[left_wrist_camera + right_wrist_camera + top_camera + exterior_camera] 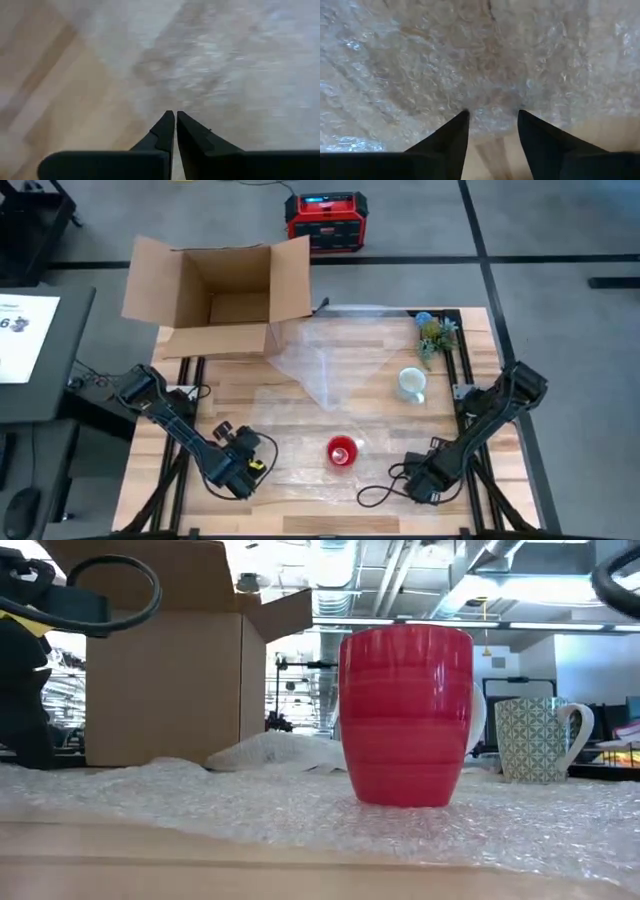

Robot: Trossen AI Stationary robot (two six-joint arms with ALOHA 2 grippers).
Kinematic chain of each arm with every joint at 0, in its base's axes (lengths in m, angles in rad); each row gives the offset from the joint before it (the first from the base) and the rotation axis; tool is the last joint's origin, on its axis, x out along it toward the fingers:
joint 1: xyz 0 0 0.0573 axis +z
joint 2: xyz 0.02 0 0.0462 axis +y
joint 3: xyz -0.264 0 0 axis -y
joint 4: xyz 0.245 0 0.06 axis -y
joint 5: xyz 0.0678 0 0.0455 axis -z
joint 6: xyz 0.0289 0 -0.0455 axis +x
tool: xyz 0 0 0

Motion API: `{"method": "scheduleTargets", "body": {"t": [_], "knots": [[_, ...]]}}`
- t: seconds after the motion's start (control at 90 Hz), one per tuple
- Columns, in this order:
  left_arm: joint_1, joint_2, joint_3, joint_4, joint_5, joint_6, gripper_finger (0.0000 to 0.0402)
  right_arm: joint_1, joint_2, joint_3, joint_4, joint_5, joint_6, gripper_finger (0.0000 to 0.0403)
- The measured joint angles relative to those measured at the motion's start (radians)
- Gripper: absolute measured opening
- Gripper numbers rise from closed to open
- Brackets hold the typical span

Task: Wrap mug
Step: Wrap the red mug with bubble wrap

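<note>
Red and glossy, the ribbed mug [342,451] stands upright on a sheet of bubble wrap [335,365] spread over the wooden desk [500,490], near the desk's front edge and between the two arms; nothing covers it yet, so the wrapping looks to be at its very start; the left gripper [243,463] sits low at the sheet's front left part, its fingers [167,131] pressed together with nothing visible between them; the right gripper [420,480] sits low at the front right edge of the wrap, its fingers [455,131] parted and empty, poised over the edge where plastic meets wood; the next move likely calls for pinching that edge on both sides and lifting it over the mug without tipping it; a patterned white mug [410,384] stands well apart toward the right rear, beside a small plant [436,335]; an open cardboard box [222,292] waits at the rear left; a red device [326,218] lies on the floor beyond; paper [22,330] at the far left bears a partial mark, not readable; no brand name can be made out
</note>
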Motion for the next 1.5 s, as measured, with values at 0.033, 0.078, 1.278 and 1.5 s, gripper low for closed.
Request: {"method": "scheduleTargets", "body": {"t": [0.033,0.078,1.278,1.5], "knots": [[-0.003,-0.013,0.0,-0.036,-0.001,-0.035,0.0,-0.001,0.0,-0.003,0.005,0.003,-0.005,0.0142],[-0.009,-0.033,0.0,-0.085,-0.007,-0.08,0.0,-0.009,0.0,-0.006,0.01,0.007,-0.011,0.0134],[-0.015,-0.161,0.0,-0.081,-0.247,-0.118,0.0,-0.187,-0.387,0.105,0.221,0.505,-0.329,0.0],[0.05,-0.16,0.0,0.034,-0.291,0.017,0.0,-0.254,-0.389,0.105,0.385,0.503,-0.514,0.0]]}}
